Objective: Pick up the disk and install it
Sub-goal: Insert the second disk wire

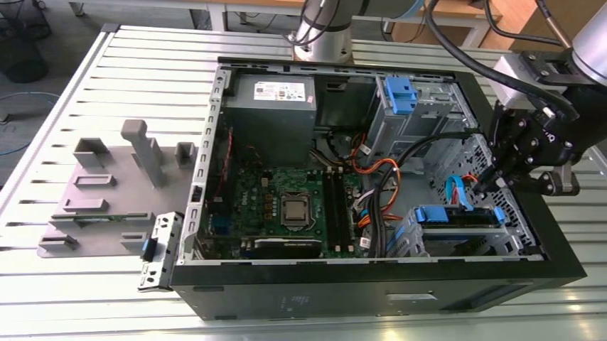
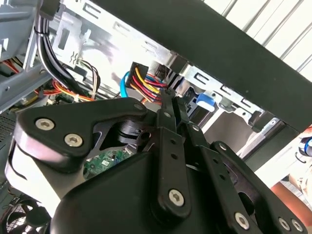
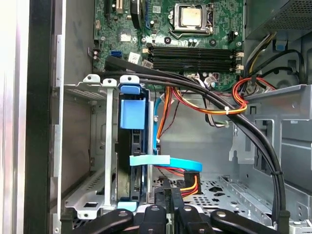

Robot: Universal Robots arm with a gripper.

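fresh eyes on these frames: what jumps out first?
The open black computer case lies on its side on the slatted table, its green motherboard exposed. The arm's hand reaches into the case at the exterior view's right, close to the blue-framed disk seated in the drive cage. Orange and black cables arc across the bay in the first wrist view.

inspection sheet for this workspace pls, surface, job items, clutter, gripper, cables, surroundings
surface: slatted metal table, open computer case lying on it
job's things: disk in its blue carrier sits in the drive cage, not held
clutter: grey fixture block beside the case
grippers: gripper inside the case near the cage, fingers nearly closed, most likely holding something thin
cables: black bundle, orange wires, blue flat cable
surroundings: arm base behind the case
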